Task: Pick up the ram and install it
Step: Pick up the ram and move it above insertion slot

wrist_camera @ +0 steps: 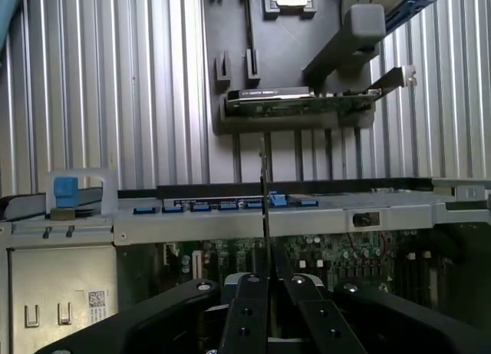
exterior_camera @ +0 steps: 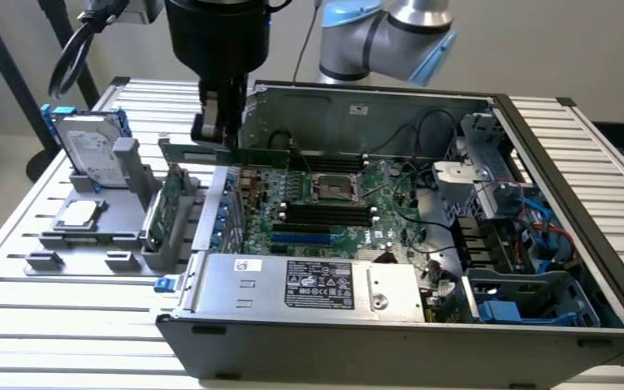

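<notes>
The ram (exterior_camera: pixel 249 153), a long thin dark green stick, hangs level in the air over the edge of the open computer case nearest the fixture. My gripper (exterior_camera: pixel 215 138) is shut on it from above, near the middle of its length. In the wrist view the ram (wrist_camera: pixel 263 189) shows edge-on as a thin line running out from between the black fingers (wrist_camera: pixel 247 304) of the gripper (wrist_camera: pixel 265 281). The black memory slots (exterior_camera: pixel 328 213) lie on the motherboard (exterior_camera: pixel 399 215), lower and toward the exterior view's right of the stick.
A grey fixture (exterior_camera: pixel 123 223) on the slatted table holds a green expansion card (exterior_camera: pixel 166 207), a silver hard drive (exterior_camera: pixel 84 150) and a processor chip (exterior_camera: pixel 77 213). The case's power supply (exterior_camera: pixel 312 284) sits at the front, and drive bays with cables (exterior_camera: pixel 513 236) at the exterior view's right.
</notes>
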You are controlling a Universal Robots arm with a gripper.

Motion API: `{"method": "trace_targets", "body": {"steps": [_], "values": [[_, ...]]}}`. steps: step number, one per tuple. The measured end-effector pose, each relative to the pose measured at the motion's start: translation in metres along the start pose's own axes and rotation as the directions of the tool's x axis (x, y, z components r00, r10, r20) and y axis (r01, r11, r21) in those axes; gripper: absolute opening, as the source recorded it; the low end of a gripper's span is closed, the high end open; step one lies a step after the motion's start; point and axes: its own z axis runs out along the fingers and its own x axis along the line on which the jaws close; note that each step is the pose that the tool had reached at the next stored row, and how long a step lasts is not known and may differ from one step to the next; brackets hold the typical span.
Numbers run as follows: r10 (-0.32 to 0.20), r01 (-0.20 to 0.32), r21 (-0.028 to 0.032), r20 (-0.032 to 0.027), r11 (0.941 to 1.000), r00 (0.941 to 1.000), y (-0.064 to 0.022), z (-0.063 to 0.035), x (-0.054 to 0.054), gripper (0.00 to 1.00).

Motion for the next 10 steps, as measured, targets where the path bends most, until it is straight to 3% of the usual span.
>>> {"method": "trace_targets", "body": {"steps": [10], "values": [[0.000, 0.000, 0.0000, 0.0000, 1.0000, 1.0000, -0.0459, 0.0029, -0.004, 0.14]]}}
